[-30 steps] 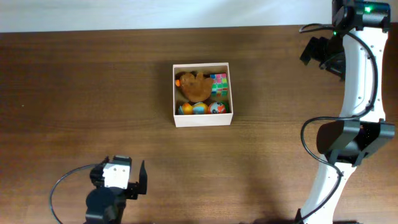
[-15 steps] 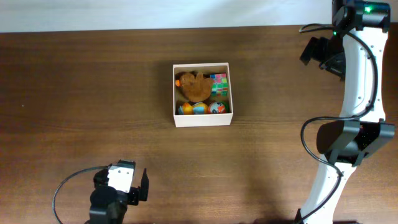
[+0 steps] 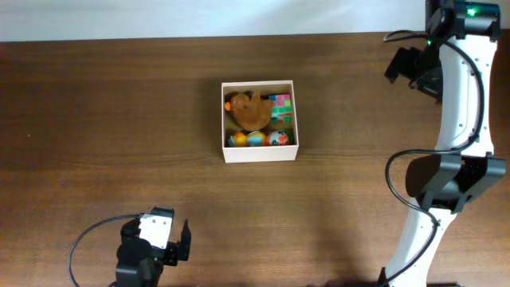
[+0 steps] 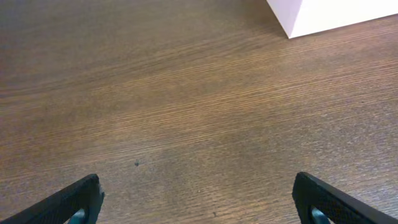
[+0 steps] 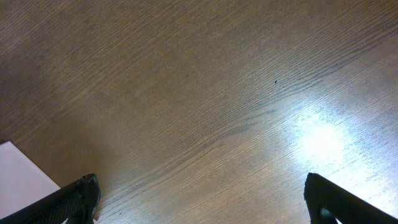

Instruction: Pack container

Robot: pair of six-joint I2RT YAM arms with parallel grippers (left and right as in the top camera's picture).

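The container (image 3: 260,153) is a square white-walled box at the table's middle in the overhead view. It holds a brown plush toy (image 3: 251,112), a many-coloured cube (image 3: 280,108) and three small balls (image 3: 255,139) along its front wall. My left gripper (image 3: 157,231) is open and empty near the front left edge, far from the box. Its wrist view shows the open fingers (image 4: 199,202) over bare wood and a white box corner (image 4: 329,12) at top right. My right gripper (image 3: 414,70) is open and empty at the far right (image 5: 202,202).
The dark wooden table (image 3: 119,119) bears nothing but the box. A white box corner (image 5: 18,177) shows at the lower left of the right wrist view. The right arm's white links (image 3: 454,119) stand along the right edge. A pale wall runs behind the table.
My left gripper has drawn back a little toward the front edge of the table. The right arm and the box have not moved.
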